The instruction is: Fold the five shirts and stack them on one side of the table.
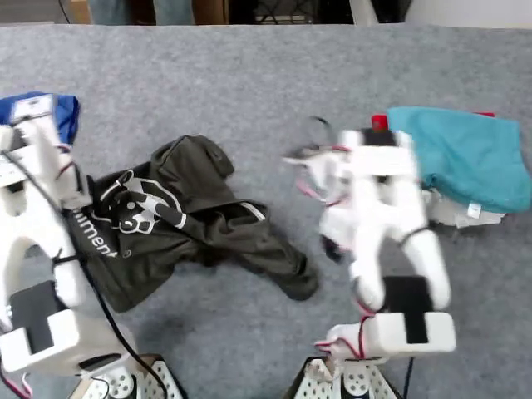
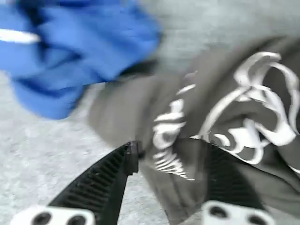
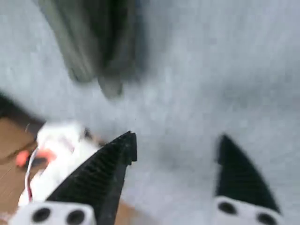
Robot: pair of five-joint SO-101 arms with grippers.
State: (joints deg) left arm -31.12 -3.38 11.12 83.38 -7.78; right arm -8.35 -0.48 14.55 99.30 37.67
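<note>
Left claw (image 2: 176, 166) gaped wide over the dark shirt (image 2: 122, 112), white lettering (image 2: 262, 117) unreadable; right claw (image 3: 177, 145) was open too, empty.

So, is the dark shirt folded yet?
Not folded. The dark shirt lies crumpled on the grey table, one sleeve trailing out sideways and its printed front bunched up.
</note>
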